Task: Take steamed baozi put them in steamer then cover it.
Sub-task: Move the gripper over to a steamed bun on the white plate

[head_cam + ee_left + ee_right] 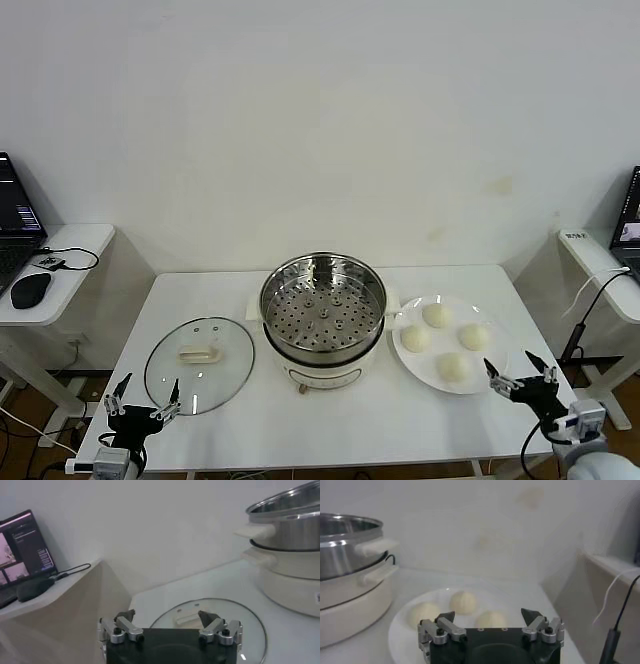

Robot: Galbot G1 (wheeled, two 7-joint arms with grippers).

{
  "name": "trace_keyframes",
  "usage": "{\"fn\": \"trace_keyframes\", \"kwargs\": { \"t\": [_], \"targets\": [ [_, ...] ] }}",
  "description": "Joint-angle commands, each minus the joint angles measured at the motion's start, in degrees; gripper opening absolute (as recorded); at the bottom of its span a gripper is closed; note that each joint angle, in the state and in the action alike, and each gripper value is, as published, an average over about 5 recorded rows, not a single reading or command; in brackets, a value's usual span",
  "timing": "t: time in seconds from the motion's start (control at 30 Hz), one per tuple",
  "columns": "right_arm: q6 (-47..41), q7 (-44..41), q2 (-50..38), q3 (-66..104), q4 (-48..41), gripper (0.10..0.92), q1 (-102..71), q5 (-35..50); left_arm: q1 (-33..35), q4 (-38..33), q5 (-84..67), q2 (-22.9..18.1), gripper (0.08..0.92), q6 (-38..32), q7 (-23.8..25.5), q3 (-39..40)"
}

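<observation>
On the white table [330, 420], the steamer [323, 300] sits at the centre of the head view — a shiny steel pot on a white base, uncovered, with its perforated tray bare. Just to its right in the frame lies a flat white plate [420, 365] carrying the four steamed baozi [436, 315], grouped in a loose diamond and none of them touching the pot. To the left of the steamer, the glass lid [200, 365] rests flat on the table, its white handle facing up. The left gripper [142, 402] hangs at the lower left of the frame, at the near edge of the lid, its fingers spread wide and holding nothing; in the left wrist view the same gripper [169, 622] shows its two fingertips well apart with the lid [250, 625] beyond them and the steamer [287, 530] at the upper right. The right gripper [520, 377] sits at the lower right of the head view, just beside the plate's near-right rim, likewise spread wide and empty; in the right wrist view this gripper [490, 621] frames three of the buns [464, 601] on the plate [400, 635], with the steamer [350, 545] at the left edge. Side desks with a laptop [15, 215] stand at the frame's edges — apart from the table.
</observation>
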Motion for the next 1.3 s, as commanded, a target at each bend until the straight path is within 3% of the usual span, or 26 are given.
{"fn": "trace_keyframes", "kwargs": {
  "t": [0.03, 0.43, 0.73, 1.03, 1.3],
  "targets": [
    [-4.13, -5.25, -6.65, -0.18, -2.59, 0.823, 11.22, -5.34, 0.19, -0.11, 1.2, 0.36, 0.823, -0.05, -0.05, 0.42],
    [-5.4, -40.1, -19.8, -21.15, -17.64, 0.823, 42.36, -36.96, 1.83, -1.33, 4.84, -0.49, 0.823, -1.19, -0.77, -0.15],
    [2.99, -60.83, -19.96, -48.08, -32.5, 0.823, 69.63, -46.58, 3.02, -2.01, 5.48, -1.7, 0.823, -1.72, -1.56, -0.49],
    [13.32, -63.13, -12.36, -67.82, -45.98, 0.823, 83.01, -50.78, 3.45, -2.63, 5.44, -2.73, 0.823, -1.94, -1.85, -1.25],
    [17.4, -61.77, -5.12, -67.6, -56.7, 0.823, 81.83, -54.7, 3.95, -3.17, 5.4, -3.26, 0.823, -1.86, -1.88, -1.82]
  ]
}}
